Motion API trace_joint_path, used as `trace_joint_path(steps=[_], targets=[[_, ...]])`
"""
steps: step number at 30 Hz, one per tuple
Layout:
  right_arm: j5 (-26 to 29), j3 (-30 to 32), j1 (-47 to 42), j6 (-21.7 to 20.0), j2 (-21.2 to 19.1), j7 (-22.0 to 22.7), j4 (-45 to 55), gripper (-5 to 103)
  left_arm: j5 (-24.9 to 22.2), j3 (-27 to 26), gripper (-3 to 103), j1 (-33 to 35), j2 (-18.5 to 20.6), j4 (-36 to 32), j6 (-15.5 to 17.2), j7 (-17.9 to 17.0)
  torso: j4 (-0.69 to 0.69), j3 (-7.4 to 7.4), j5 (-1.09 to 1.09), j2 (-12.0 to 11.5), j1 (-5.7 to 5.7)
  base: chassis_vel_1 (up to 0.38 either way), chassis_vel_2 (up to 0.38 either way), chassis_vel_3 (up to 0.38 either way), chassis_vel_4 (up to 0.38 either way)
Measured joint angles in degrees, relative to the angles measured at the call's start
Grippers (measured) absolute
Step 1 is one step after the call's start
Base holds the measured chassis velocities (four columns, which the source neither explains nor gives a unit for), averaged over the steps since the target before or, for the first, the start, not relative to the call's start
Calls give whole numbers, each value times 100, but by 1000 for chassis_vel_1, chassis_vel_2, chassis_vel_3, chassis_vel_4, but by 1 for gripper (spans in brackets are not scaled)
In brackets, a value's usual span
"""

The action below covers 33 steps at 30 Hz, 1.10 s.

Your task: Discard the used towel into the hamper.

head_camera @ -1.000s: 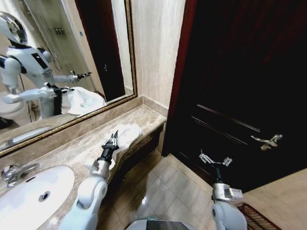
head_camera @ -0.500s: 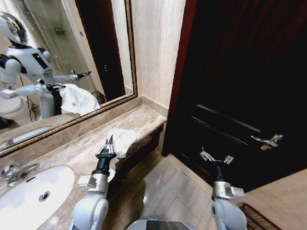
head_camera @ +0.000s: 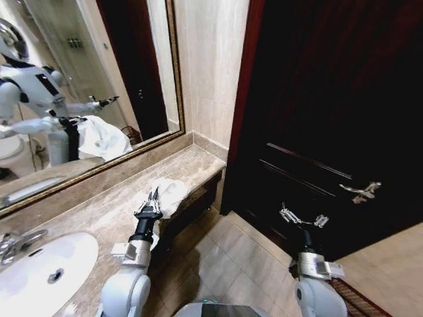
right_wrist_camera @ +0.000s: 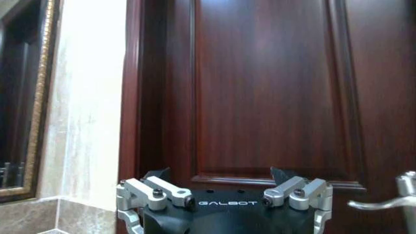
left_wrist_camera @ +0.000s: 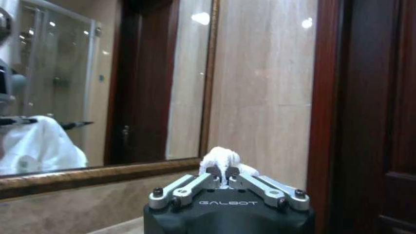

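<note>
The white towel (head_camera: 169,193) hangs bunched over the front edge of the marble counter (head_camera: 106,208), gripped by my left gripper (head_camera: 153,199), which is shut on it. In the left wrist view a tuft of the towel (left_wrist_camera: 219,158) sticks up between the closed fingers of the left gripper (left_wrist_camera: 225,179). My right gripper (head_camera: 303,217) is held out over the floor in front of the dark door, open and empty. The right wrist view shows its fingers (right_wrist_camera: 287,181) spread apart. A dark reddish woven rim (head_camera: 349,297) at the bottom right may be the hamper.
A mirror (head_camera: 79,99) with a gold frame backs the counter. A white sink (head_camera: 39,267) and tap (head_camera: 13,241) lie at the left. The dark wood door (head_camera: 330,119) with a metal handle (head_camera: 360,191) stands ahead on the right. Tiled floor (head_camera: 225,264) lies between.
My left gripper has pulled back toward me along the counter with the towel. The head camera has shifted slightly. The right arm holds its place.
</note>
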Motion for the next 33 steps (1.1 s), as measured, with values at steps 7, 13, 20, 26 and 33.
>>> trace_joint_path(steps=[7,13,20,26,33], targets=[[-44,-7,-40,37,29,-28,2,100,44,56,2,-11,-20,62,4,61,0,0,0,0,0,-72,-81,-83,-79],[-54,-5,-53,76,41,-31,-24,100,47,72,2,-13,-3,94,-2,96,-1,0,-1,0,0,-115,-114,-113,-104],[-62,-5,-108,154,44,-59,-88,100,102,156,2,32,-15,142,-35,186,0,0,0,0,0,-120,-109,-127,-117],[-40,34,-130,191,46,-62,-136,100,155,198,2,47,-48,205,-80,241,0,0,-1,0,0,-119,-133,-132,-130],[-27,23,-147,216,47,-71,-179,100,186,214,2,51,-70,237,-94,280,1,0,0,0,0,-130,-125,-122,-118]])
